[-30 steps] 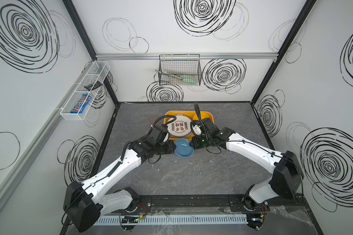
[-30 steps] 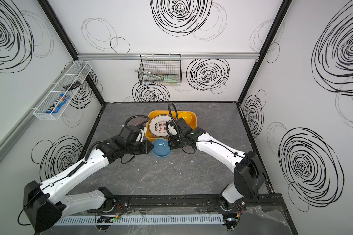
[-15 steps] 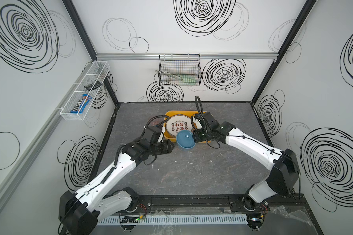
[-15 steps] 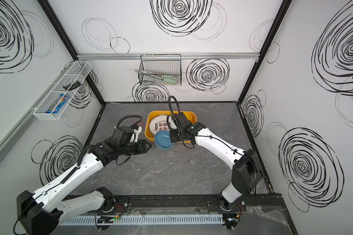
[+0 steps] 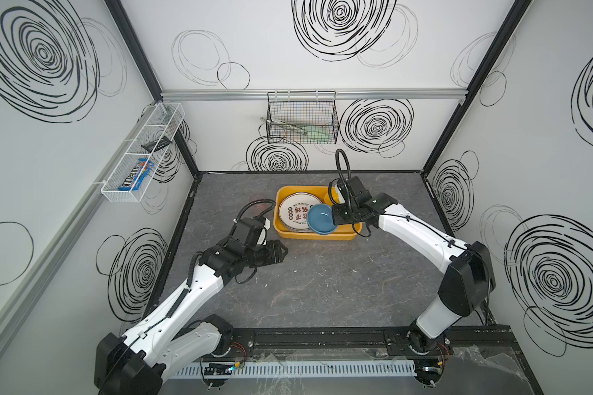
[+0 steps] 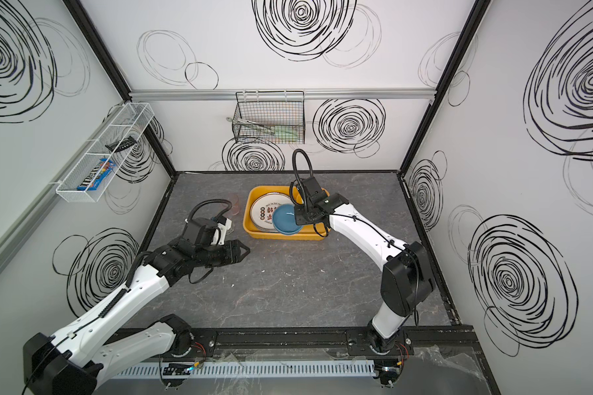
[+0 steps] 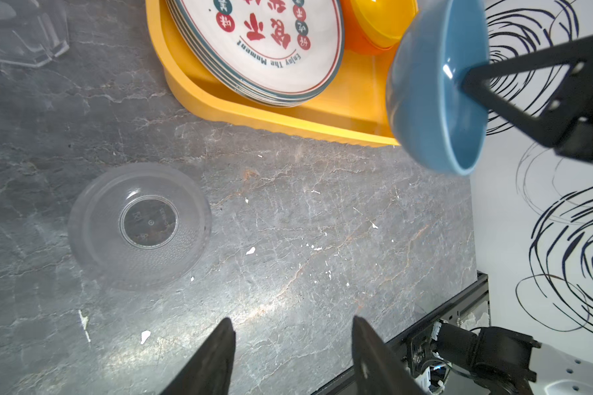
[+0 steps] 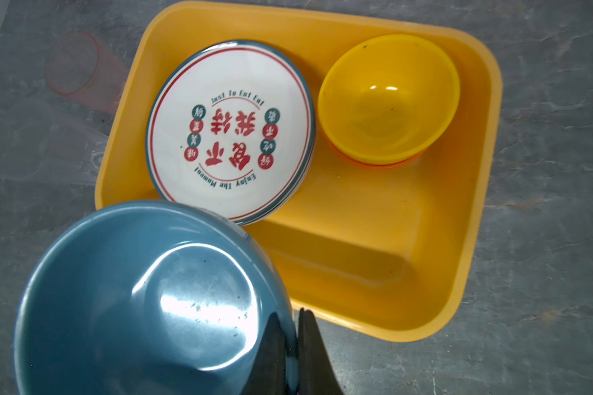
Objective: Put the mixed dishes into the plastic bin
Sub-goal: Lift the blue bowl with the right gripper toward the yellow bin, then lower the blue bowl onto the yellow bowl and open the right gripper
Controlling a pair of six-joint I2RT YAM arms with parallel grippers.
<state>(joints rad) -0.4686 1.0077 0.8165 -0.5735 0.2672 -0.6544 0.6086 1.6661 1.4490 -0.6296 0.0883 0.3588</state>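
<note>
The yellow-orange plastic bin (image 5: 317,236) (image 8: 476,205) sits at the back centre. In it are a stack of white plates (image 5: 293,212) (image 8: 230,130) with red characters and a yellow bowl (image 8: 387,99) nested in an orange one. My right gripper (image 5: 334,217) (image 8: 290,313) is shut on the rim of a blue bowl (image 5: 320,219) (image 7: 432,89), held tilted over the bin's near side. My left gripper (image 5: 284,251) (image 7: 291,328) is open and empty over bare table. A clear cup (image 7: 141,222) lies near it. A pinkish cup (image 6: 233,205) (image 8: 79,65) stands left of the bin.
A second clear cup (image 7: 21,30) rests on the table beyond the first. A black wire basket (image 5: 302,123) hangs on the back wall and a white mesh rack (image 5: 141,154) on the left wall. A black rail (image 5: 322,337) borders the table's front edge.
My right gripper took the blue bowl from my left gripper in the air and carried it back over the bin. My left gripper opened and drew back from the bin toward the left front.
</note>
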